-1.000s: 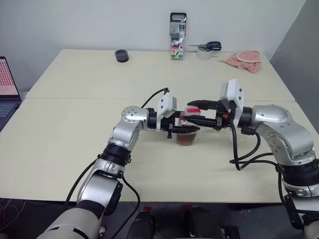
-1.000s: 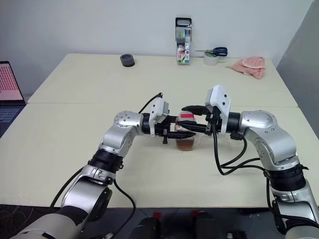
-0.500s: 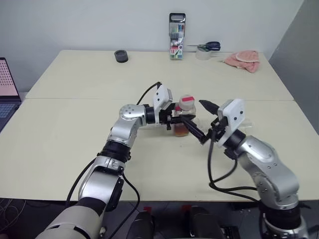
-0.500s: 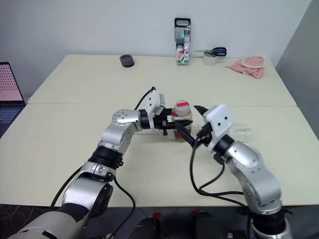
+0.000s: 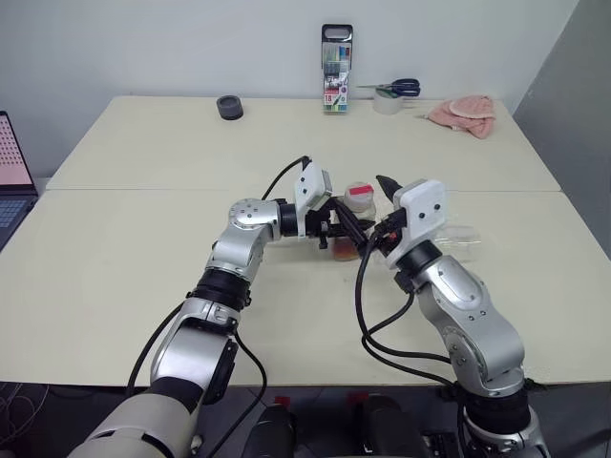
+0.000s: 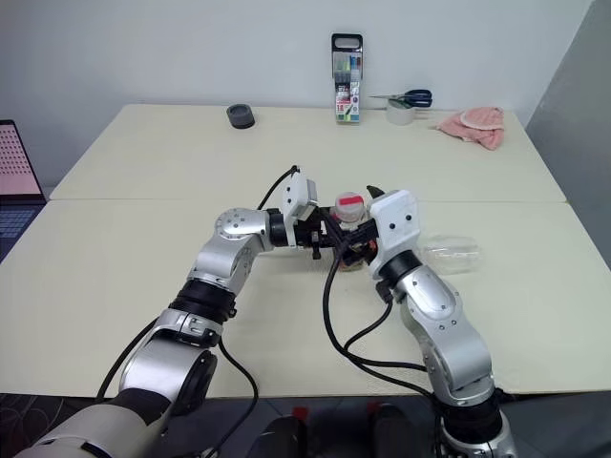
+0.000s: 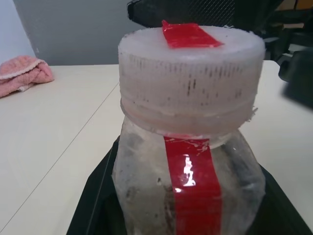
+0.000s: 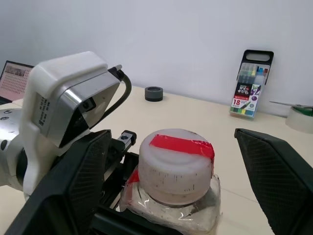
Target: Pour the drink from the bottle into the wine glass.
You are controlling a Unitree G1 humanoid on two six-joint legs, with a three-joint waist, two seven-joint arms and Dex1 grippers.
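Observation:
The bottle [image 5: 355,229], small and clear with a red strip down its side and a white cap [image 8: 176,164] taped red, stands upright at mid-table. The amber drink [image 5: 346,251] fills its bottom. My left gripper [image 5: 334,232] reaches in from the left and is shut on the bottle's body [image 7: 188,196]. My right gripper [image 5: 363,202] comes from the near right and is open, one finger on each side of the cap without touching it. A clear object that looks like the wine glass [image 6: 449,256] lies on its side to the right of the bottle.
Along the table's far edge stand a marker pack [image 5: 336,57], a black tape roll [image 5: 229,107], scissors on a tape roll [image 5: 391,93] and a pink cloth [image 5: 463,113]. A laptop [image 5: 8,172] sits at the far left.
My right arm swung from the bottle's right side round to its near side; its gripper opened wider and now straddles the cap. The left gripper and bottle shifted slightly away.

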